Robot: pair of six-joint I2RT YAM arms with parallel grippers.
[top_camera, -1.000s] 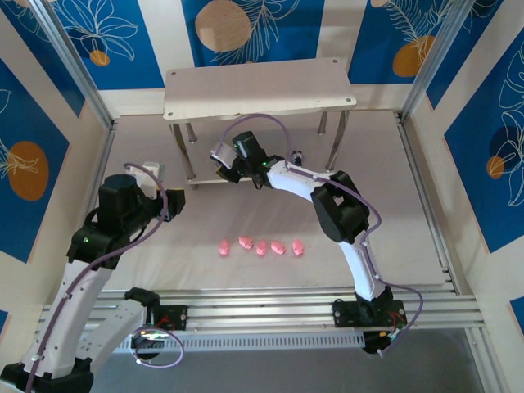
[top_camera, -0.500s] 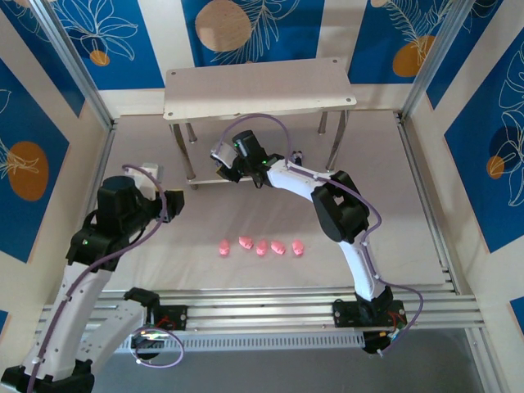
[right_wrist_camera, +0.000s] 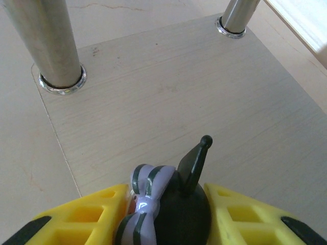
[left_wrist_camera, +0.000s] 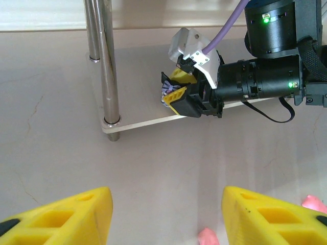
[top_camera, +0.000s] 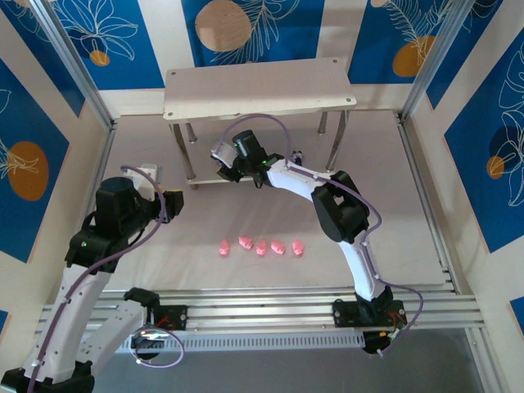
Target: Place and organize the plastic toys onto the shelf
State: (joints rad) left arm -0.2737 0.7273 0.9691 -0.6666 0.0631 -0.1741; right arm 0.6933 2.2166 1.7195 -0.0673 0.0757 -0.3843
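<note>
Top external: high above and behind the arm bases, facing down and forward at the pale beige two-tier shelf with thin silver metal legs; far off, whole shelf in frame.
Left wrist: low, in front of the shelf's left end, facing its lower board; mid-range.
Right wrist: just over the lower board, facing along it toward the shelf's legs; very close.
Shared: lower board's left end in all three; right gripper with dark purple-black plastic figurine in both wrist views.
</note>
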